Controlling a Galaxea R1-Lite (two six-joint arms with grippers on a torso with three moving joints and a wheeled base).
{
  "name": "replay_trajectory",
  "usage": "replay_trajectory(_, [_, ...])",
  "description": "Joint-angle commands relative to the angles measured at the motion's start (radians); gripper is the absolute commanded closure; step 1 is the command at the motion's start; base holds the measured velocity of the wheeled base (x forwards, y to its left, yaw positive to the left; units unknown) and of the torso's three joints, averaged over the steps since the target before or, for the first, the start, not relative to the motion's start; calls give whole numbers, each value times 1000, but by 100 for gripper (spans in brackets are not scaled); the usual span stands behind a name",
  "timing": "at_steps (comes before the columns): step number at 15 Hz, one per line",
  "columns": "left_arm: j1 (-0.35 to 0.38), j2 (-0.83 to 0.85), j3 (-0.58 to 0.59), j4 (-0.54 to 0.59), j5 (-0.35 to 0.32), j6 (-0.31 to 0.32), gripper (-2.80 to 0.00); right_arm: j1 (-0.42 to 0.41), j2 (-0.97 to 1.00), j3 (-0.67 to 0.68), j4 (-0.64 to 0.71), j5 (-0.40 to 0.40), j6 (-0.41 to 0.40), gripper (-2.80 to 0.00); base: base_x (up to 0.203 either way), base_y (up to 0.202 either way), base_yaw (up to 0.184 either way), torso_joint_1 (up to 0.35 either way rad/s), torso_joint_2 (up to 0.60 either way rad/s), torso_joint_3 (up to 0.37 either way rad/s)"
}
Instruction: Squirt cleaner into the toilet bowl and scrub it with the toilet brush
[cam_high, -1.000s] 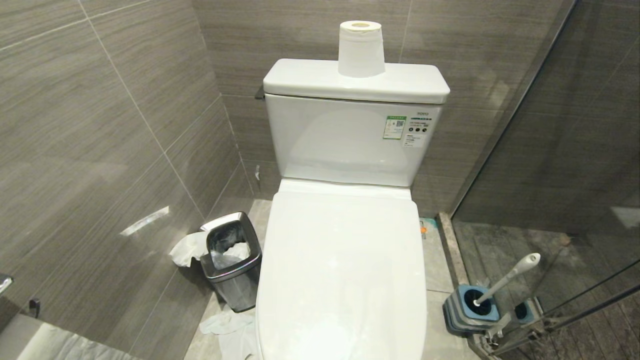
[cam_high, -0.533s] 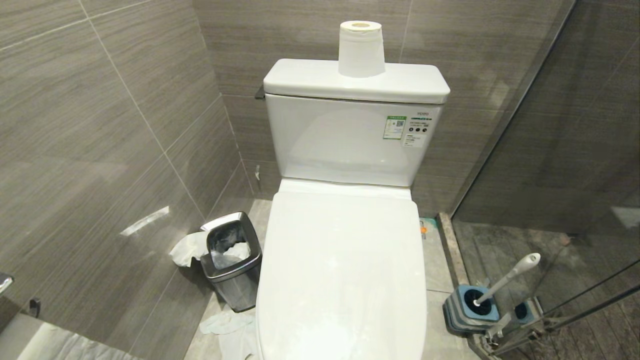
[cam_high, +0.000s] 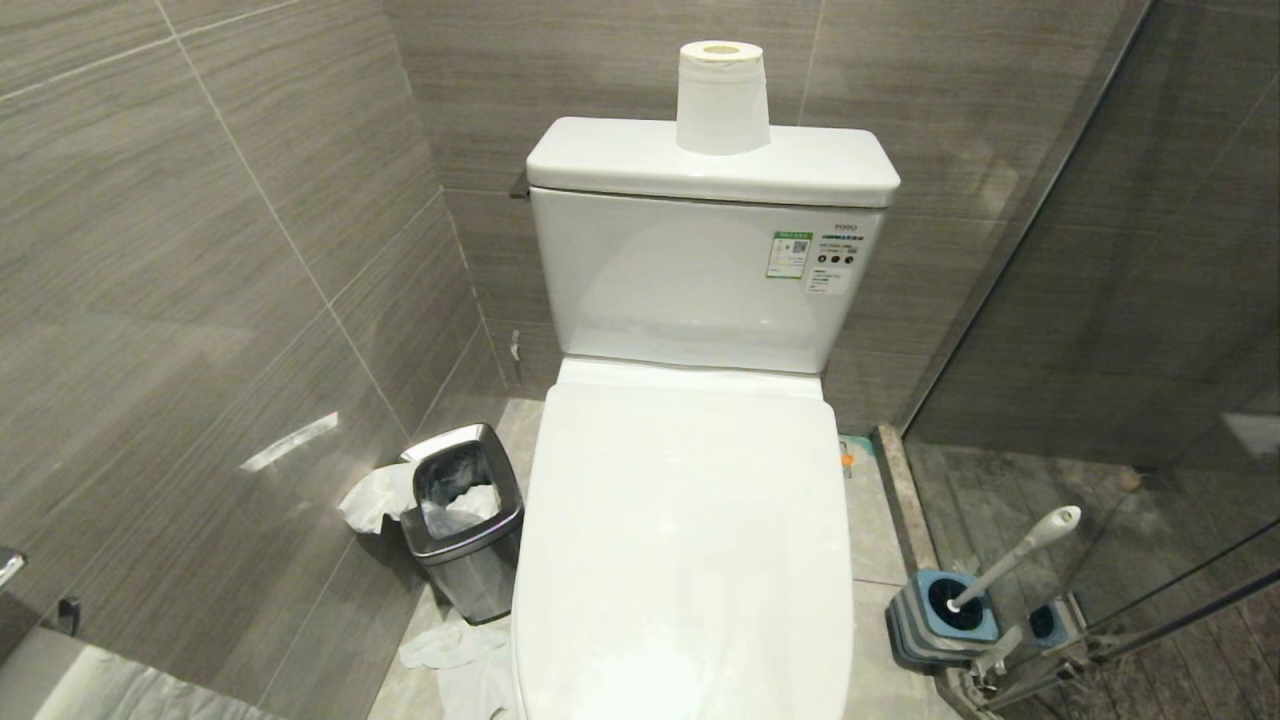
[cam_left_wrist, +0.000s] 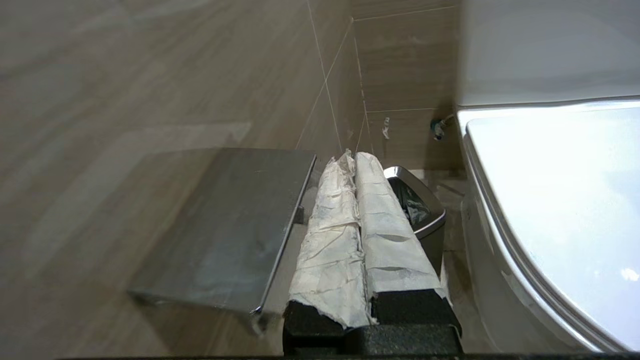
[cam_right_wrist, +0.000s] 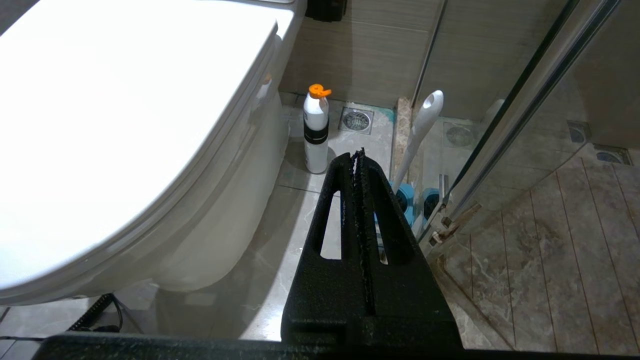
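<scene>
Toilet bowl (cam_high: 690, 540) with lid down; toilet brush (cam_high: 1015, 553) stands in its holder (cam_high: 940, 615) right of it. Left tool (cam_left_wrist: 356, 161) beside the bin (cam_left_wrist: 417, 210), right tool (cam_right_wrist: 359, 156) near the brush, both closed, empty.

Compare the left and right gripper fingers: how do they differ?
The left gripper has fingers wrapped in white paper-like padding; the right gripper has bare black fingers with slotted cut-outs. Left sits near the waste bin, right near the toilet brush. Both are shut and empty.
</scene>
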Motion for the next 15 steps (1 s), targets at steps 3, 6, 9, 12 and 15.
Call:
replay_trajectory(3, [1,-1,347,-418,-9,-3,0,0,0,0,0,0,0,0,0,0,0,0,0,0])
replay_trajectory(6, [1,-1,504,-590,-61,-1,0,0,0,0,0,0,0,0,0,0,0,0,0,0])
replay_trajectory(9, [1,-1,518,-524,-86,-30,0,0,0,0,0,0,0,0,0,0,0,0,0,0])
replay_trajectory(12, [0,-1,519,-420,-160,-46,0,0,0,0,0,0,0,0,0,0,0,0,0,0])
replay_trajectory(15, [-1,-1,520,-276,-161,-33,0,0,0,0,0,0,0,0,0,0,0,0,0,0])
